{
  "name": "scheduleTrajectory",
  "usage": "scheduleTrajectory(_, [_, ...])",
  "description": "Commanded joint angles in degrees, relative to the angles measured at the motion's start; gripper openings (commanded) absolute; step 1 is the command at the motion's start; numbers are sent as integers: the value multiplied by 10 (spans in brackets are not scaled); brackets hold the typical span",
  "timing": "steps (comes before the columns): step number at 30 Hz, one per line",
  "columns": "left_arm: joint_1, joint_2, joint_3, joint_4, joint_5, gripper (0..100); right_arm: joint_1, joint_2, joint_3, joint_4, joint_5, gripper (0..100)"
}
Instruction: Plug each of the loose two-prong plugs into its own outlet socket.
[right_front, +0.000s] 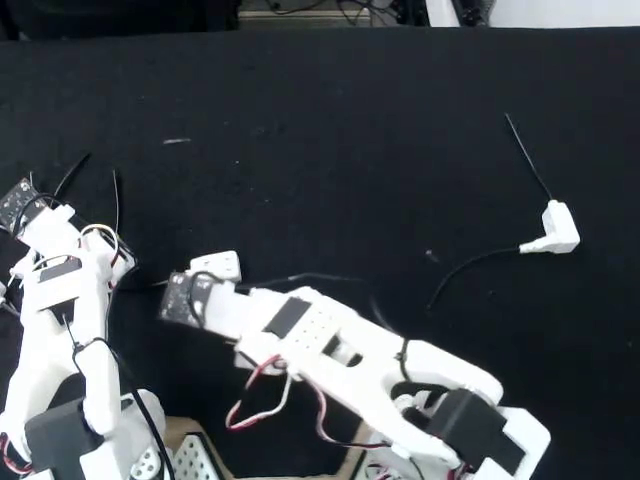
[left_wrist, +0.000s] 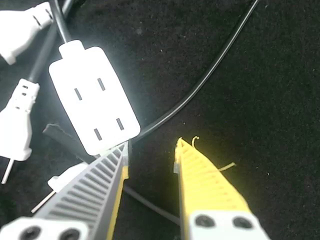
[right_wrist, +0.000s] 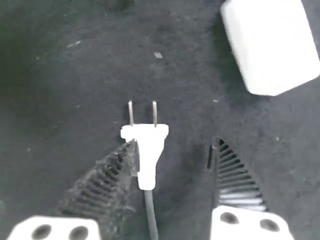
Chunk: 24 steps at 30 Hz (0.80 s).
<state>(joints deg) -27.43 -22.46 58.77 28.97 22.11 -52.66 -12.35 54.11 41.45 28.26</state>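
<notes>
While the right gripper (right_wrist: 175, 145) straddles a loose plug, neither claw grips anything.
High view: an angled plug (right_front: 558, 230) lies far right, well apart from both arms. Left wrist view: the left gripper (left_wrist: 152, 150) gapes empty, one finger just beside a corner of the two-socket outlet (left_wrist: 95, 100). Right wrist view: the right gripper's fingers stand apart around a two-prong plug (right_wrist: 145, 150) lying against one finger. It would be best to centre the plug, then clamp its body behind the prongs.

The left arm (right_front: 60, 320) and right arm (right_front: 350, 355) have white printed shells with black servo blocks (right_front: 465, 420). Red and white wires (right_front: 232, 412) loop beside the right arm. The left gripper (left_wrist: 150, 147) has ribbed fingers (left_wrist: 205, 185), one grey and one yellow. The right gripper (right_wrist: 172, 145) has black ribbed fingers (right_wrist: 100, 185) on white, screw-fastened bases.
</notes>
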Motion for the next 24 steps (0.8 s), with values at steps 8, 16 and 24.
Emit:
scheduleTrajectory(8, [0, -13, -27, -7, 5, 152, -22, 15, 1, 17, 60, 188])
scheduleTrajectory(16, [-1, -15, -25, -7, 5, 152, -18, 7, 7, -12, 25, 10])
scheduleTrajectory(24, [-3, -18, -24, -7, 4, 152, 33, -42, 13, -9, -27, 11])
